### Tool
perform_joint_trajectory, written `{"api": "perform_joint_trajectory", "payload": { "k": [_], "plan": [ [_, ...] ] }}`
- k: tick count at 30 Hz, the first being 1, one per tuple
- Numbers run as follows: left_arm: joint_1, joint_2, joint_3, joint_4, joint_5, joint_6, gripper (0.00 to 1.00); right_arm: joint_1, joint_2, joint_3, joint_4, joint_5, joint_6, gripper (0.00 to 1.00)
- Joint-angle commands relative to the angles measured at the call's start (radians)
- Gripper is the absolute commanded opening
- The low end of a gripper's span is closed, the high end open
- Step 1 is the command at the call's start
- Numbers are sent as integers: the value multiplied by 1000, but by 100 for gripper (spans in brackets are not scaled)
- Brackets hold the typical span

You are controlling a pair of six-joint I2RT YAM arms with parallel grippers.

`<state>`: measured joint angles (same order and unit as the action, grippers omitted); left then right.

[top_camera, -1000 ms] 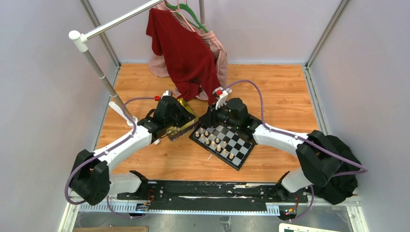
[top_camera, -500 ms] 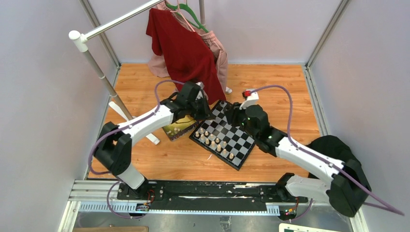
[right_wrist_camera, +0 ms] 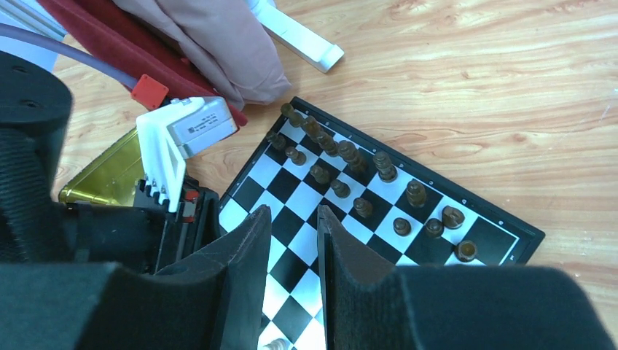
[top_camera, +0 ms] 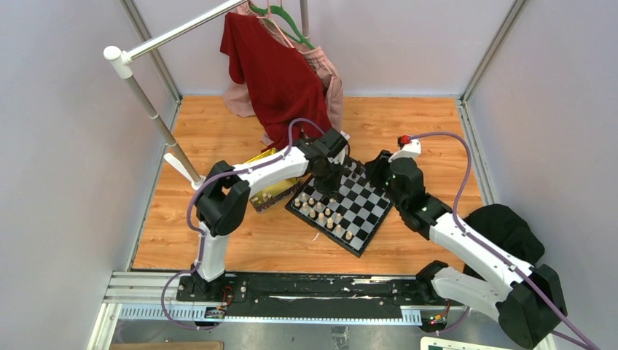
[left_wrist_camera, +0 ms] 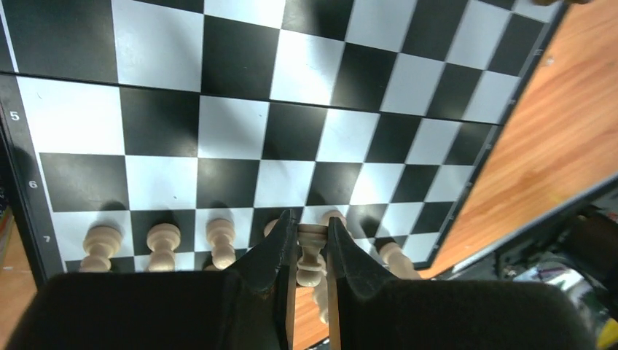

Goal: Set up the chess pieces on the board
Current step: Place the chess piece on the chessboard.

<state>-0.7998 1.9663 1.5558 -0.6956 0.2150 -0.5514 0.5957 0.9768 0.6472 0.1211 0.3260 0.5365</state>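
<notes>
**Gripping a light piece over the board**

Left gripper [left_wrist_camera: 311,237] is clamped on a light piece [left_wrist_camera: 312,264], with a finger pressed to each side of its stem. The piece stands upright in line with the light pieces [left_wrist_camera: 162,245] at the 6 o'clock edge of the left wrist view. Whether its foot touches the board [left_wrist_camera: 233,131] cannot be told. From above, that gripper is over the board's 10 o'clock part, and the light pieces line the board's 7 o'clock edge. Right gripper [right_wrist_camera: 295,222] hangs above the board's 2 o'clock side, its fingers close to each other with a narrow gap and nothing in it. Dark pieces [right_wrist_camera: 348,153] stand in two rows along the board's edge at 1 o'clock in the right wrist view. Tin [top_camera: 264,195] lies just beside the board at 9 o'clock. Red garment [top_camera: 273,73] hangs at 12 o'clock, and black cloth [top_camera: 510,230] lies at 4 o'clock.
</notes>
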Motion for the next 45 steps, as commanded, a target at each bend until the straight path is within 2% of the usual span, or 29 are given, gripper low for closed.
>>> {"api": "perform_joint_trajectory", "payload": {
  "k": [1,11,25,30,35,39,45],
  "plan": [
    [-25,72,92,-146,-75,77,0,-30,-36,-32,-17,8,40,34],
    [-66,227,267,-245,-177,90,5,-86,-106,-85,-18,-42,48,34],
    [-79,263,345,-266,-240,80,44,-120,-138,-92,-32,-81,44,34],
    [-79,251,354,-266,-252,80,45,-120,-138,-90,-32,-92,41,34],
    [-86,154,350,-255,-348,64,44,-120,-122,-59,-58,-140,-11,34],
    [-87,-8,267,-188,-468,43,43,-119,-58,3,-152,-206,-65,34],
    [-62,-349,-94,17,-685,17,48,-73,79,90,-252,-273,-127,34]
  ]
}}
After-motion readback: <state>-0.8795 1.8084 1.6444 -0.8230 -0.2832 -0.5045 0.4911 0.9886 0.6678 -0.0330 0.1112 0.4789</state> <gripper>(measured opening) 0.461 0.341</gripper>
